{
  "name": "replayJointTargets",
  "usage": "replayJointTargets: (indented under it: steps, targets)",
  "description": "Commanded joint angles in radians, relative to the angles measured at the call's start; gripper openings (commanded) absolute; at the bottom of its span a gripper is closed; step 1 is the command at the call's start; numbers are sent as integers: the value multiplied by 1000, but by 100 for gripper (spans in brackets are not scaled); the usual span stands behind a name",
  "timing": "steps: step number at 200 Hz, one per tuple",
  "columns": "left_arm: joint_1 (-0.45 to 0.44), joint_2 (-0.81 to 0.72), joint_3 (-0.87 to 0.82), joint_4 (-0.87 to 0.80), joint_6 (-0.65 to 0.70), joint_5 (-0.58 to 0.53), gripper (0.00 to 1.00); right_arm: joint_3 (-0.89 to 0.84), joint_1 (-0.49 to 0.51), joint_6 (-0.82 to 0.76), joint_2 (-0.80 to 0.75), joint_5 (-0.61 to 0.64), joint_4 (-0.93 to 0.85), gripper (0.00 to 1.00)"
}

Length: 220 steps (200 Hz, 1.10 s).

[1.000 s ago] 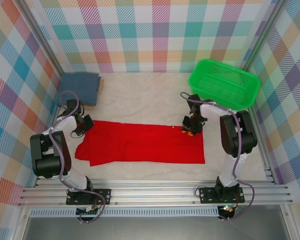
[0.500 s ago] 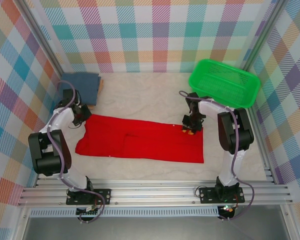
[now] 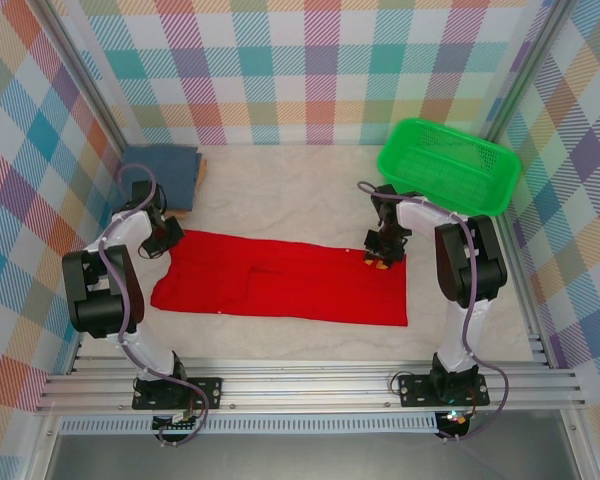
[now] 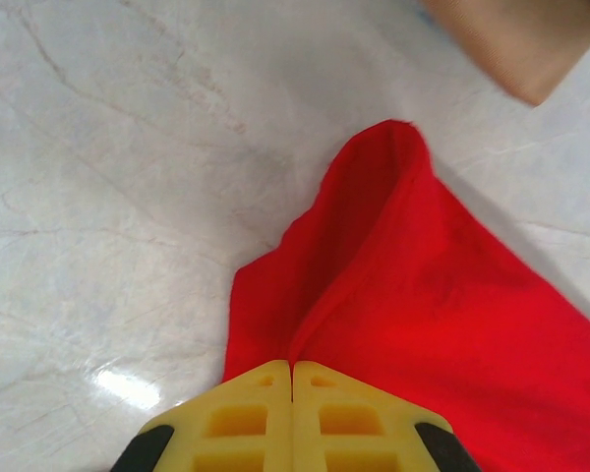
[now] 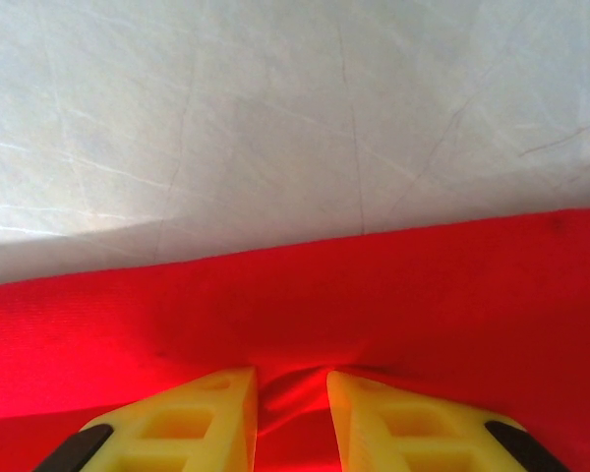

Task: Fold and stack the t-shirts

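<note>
Red tee lay flat mid-surface, long strip running left-right. Left claw pressed together on far-left corner fold. Right claw rested part open on cloth near far-right corner. My read: held left end, pressed on right to keep fabric taut for next fold. Slate-blue tee sat folded far left, prob stack base.

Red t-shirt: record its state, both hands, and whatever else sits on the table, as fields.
red t-shirt: lying flat as a long strip
left hand: shut on the red t-shirt's far left corner
right hand: part open, pressing on the red t-shirt near its far right corner
blue t-shirt: folded, far left
basket: green, far right
</note>
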Motion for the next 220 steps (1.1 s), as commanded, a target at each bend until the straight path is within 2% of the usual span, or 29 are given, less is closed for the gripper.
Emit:
replayJointTargets:
  steps: [1,77,107,125,140,159,181,196,220]
  targets:
    - [12,3,-36,-29,4,-63,0,-9,-15,-9,53,98,-11,27]
    - [3,55,-18,-52,-24,-90,0,10,-14,-5,55,98,-24,27]
    - [-20,11,11,-96,-69,-157,28,-9,-13,-16,-2,99,-7,29]
    - [-57,-81,24,-120,-137,-194,38,-16,-13,-23,-63,109,-1,30]
    - [-100,-148,41,-157,-232,-205,41,-30,-13,-28,-112,108,20,31]
    - [-176,-178,27,-136,-363,-114,39,-50,-14,-30,-140,77,60,31]
    - [-259,-112,-6,-59,-530,32,32,-53,-13,-33,-103,22,95,30]
    - [-300,-60,-18,-19,-612,50,29,-53,-16,-26,-76,8,108,30]
    - [-300,5,-68,30,-676,50,27,-36,-21,-18,-22,14,83,29]
